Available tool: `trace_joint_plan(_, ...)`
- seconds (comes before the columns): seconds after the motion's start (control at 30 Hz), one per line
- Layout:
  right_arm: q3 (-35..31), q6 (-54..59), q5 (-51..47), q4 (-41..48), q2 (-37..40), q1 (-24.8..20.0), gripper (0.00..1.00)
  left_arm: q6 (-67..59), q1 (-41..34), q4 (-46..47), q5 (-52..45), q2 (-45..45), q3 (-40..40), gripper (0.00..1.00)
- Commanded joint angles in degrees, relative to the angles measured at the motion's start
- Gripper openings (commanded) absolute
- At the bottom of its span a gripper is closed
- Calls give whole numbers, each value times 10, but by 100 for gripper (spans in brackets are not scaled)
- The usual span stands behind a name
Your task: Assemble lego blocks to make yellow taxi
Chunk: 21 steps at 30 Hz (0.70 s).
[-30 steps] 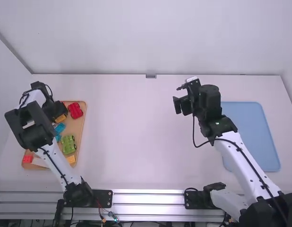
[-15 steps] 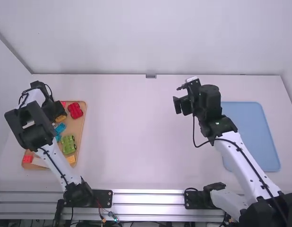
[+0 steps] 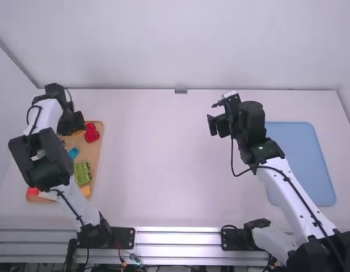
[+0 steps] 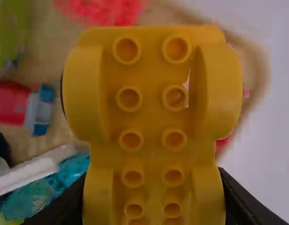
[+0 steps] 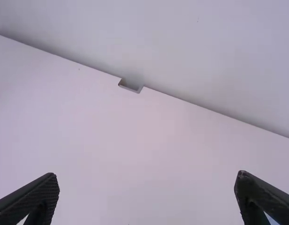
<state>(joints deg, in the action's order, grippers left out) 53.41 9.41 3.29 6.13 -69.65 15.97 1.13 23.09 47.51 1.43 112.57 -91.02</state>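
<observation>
And there goes the left arm, its gripper now farther from its base and a touch to the right of where it was, while the right arm holds the very same spot! The left fingers are closed on a yellow wheeled block, and the wrist view shows it beautifully: the near end sits squeezed between them, one finger against each side, and the rest of the body juts out well past the fingertips. Its two rows of round hollow tubes face the camera, rounded wheel shapes down both flanks. All this up over the far part of the wooden tray!

Down in that tray, a red block lies just beside the left gripper, with a blue block nearer the arm bases and a green wheeled block nearer still. Across the table, the right gripper waits with its fingers spread wide, nothing between them, and the blue tray lies to the right of it.
</observation>
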Motion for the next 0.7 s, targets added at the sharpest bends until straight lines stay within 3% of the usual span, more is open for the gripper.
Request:
trace_joint_plan(0.0, 18, -2, 1, -3, -4, 2, 99, -99, -72, -23, -52, -95, 74, 7)
trace_joint_plan(0.1, 18, -2, 1, -3, -4, 2, 99, -212, -154, -47, -106, -164, 153, 12)
trace_joint_plan(0.27, 18, -2, 1, -1, -4, 2, 99, -290, -283, -45, -104, -193, 203, 2)
trace_joint_plan(0.33, 18, -4, -3, 9, 4, 0, 98, -338, -366, -50, -79, -184, 219, 2)
trace_joint_plan(0.67, 18, -39, 16, 104, 127, -36, 99, -504, -552, -106, -20, -66, 225, 1)
